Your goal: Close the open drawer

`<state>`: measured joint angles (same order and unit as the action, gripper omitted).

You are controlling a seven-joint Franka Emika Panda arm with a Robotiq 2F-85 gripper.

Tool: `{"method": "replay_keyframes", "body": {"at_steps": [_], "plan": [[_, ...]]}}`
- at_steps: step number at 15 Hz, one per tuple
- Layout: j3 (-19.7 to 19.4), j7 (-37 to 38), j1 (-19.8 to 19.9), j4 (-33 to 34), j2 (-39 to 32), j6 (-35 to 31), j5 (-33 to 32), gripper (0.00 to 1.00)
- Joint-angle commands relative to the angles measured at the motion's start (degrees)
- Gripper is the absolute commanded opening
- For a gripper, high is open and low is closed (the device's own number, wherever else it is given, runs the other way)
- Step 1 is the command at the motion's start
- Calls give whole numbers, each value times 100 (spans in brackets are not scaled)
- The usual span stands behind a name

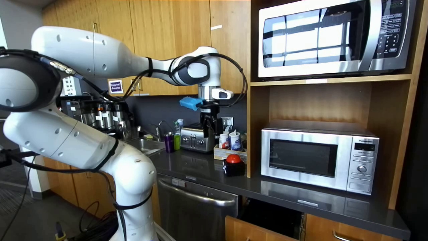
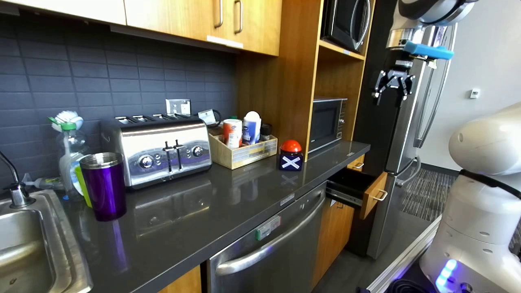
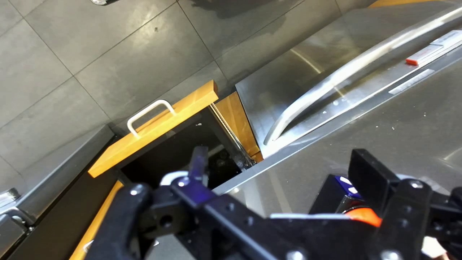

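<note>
The drawer (image 1: pixel 255 231) is pulled out from under the counter, with its honey-brown front standing away from the cabinet and its dark inside showing. Its front also shows in an exterior view (image 2: pixel 371 200) and in the wrist view (image 3: pixel 195 103). A small metal pull (image 2: pixel 381 195) is on the front and shows in the wrist view (image 3: pixel 148 112). My gripper (image 2: pixel 390 97) is open and empty, high above the counter and apart from the drawer. It also shows in an exterior view (image 1: pixel 210 131) and in the wrist view (image 3: pixel 281 159), where one finger overlaps the drawer's inside.
A stainless-steel dishwasher (image 2: pixel 276 244) with a bar handle is beside the drawer. On the dark counter (image 2: pixel 171 236) stand a red button on a black box (image 2: pixel 291 156), a toaster (image 2: pixel 167 150), a wooden box (image 2: pixel 244 156) and a microwave (image 1: pixel 311 157). A fridge (image 2: pixel 401 146) stands past the drawer.
</note>
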<state>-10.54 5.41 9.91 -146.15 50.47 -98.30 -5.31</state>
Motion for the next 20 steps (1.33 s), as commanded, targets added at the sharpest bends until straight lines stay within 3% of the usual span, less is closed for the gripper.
{"method": "replay_keyframes", "body": {"at_steps": [1, 9, 20], "plan": [[64, -59, 93, 13, -19, 6, 55, 100], [521, 357, 83, 84, -382, -661, 192, 100], [-25, 167, 664, 544, -1460, -1298, -569, 100]]}}
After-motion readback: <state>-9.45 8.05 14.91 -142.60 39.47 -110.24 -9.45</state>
